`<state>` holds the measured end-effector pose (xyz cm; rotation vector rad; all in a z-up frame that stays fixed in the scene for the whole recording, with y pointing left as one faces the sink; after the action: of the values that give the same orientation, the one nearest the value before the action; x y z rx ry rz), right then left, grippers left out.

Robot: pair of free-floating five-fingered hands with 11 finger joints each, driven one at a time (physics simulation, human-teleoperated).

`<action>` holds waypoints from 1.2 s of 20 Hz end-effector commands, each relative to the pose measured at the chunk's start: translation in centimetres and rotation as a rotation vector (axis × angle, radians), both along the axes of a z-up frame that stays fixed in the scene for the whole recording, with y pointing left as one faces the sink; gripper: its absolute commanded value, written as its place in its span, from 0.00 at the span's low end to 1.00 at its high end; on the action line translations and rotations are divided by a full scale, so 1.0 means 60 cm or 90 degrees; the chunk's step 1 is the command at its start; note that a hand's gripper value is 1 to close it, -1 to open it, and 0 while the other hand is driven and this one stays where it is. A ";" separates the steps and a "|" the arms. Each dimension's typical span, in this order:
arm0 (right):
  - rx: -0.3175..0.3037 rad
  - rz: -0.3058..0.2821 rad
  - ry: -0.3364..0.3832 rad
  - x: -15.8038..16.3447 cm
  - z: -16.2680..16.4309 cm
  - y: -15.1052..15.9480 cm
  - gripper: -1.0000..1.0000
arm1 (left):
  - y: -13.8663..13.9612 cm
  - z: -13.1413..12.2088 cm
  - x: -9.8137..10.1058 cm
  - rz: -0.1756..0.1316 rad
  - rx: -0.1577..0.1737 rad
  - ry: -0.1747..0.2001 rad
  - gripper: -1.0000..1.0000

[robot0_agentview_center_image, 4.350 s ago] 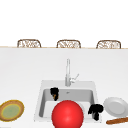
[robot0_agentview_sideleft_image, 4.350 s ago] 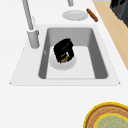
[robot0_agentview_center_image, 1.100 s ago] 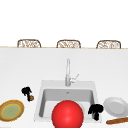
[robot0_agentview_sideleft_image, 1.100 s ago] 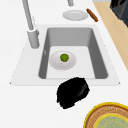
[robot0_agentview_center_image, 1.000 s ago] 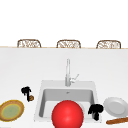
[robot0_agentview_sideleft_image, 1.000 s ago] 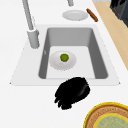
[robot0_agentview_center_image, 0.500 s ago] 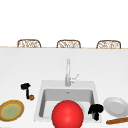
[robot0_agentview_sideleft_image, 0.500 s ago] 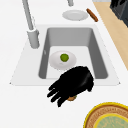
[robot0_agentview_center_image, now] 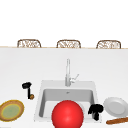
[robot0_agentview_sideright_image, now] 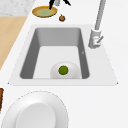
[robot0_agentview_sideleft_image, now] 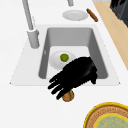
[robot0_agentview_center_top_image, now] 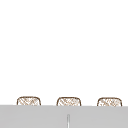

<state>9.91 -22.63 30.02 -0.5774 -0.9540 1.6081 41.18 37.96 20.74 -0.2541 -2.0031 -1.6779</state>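
My left hand hovers over the counter left of the sink, fingers fairly straight and pointing down. Its fingertips reach a small brown round object lying on the counter. From the left side the same hand spreads above that object, which peeks out beneath the fingertips. Inside the basin a green lime rests on a white plate. My right hand hangs idle over the sink's front right corner with relaxed fingers, holding nothing.
A yellow-rimmed plate lies at the front left. A white plate and a brown stick lie right of the sink. The faucet stands behind the basin. A big red ball covers the sink's front.
The left hand left the sink, leaving the lime on the plate, and went to the left counter. In the last second it shifted slightly up and back, uncovering the brown object. Right hand unmoved.
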 end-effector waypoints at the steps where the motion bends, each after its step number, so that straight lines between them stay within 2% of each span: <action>1: 0.000 0.000 0.000 0.000 0.000 0.000 0.50 | -0.009 0.037 -0.014 -0.007 0.030 0.025 0.00; 3: 0.000 0.000 0.000 0.000 0.000 0.000 0.50 | -0.014 0.056 -0.018 -0.005 0.031 0.028 0.00; 6: 0.000 0.000 0.000 0.000 0.000 0.000 0.50 | -0.048 0.086 -0.029 -0.005 0.036 0.020 0.00; 10: 0.000 0.000 0.000 0.000 0.000 0.000 0.50 | -0.082 0.109 -0.057 -0.001 0.038 0.009 0.00; 11: 0.000 0.000 0.000 0.000 0.000 0.000 0.50 | -0.090 0.113 -0.066 0.001 0.040 0.014 0.00; 14: 0.000 0.000 0.000 0.000 0.000 0.000 0.50 | -0.118 0.107 -0.097 0.003 0.030 0.033 0.00; 16: 0.000 0.000 0.000 0.000 0.000 0.000 0.50 | -0.137 0.109 -0.116 0.003 0.027 0.034 0.00; 20: 0.000 0.000 0.000 0.000 0.000 0.000 0.50 | -0.186 0.112 -0.135 0.003 0.029 0.011 0.00; 24: 0.000 0.000 0.000 0.000 0.000 0.000 0.50 | -0.233 0.117 -0.155 -0.006 0.027 0.005 0.00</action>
<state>9.91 -22.63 30.02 -0.5774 -0.9540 1.6081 32.69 26.03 27.51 -0.2501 -1.9646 -1.6953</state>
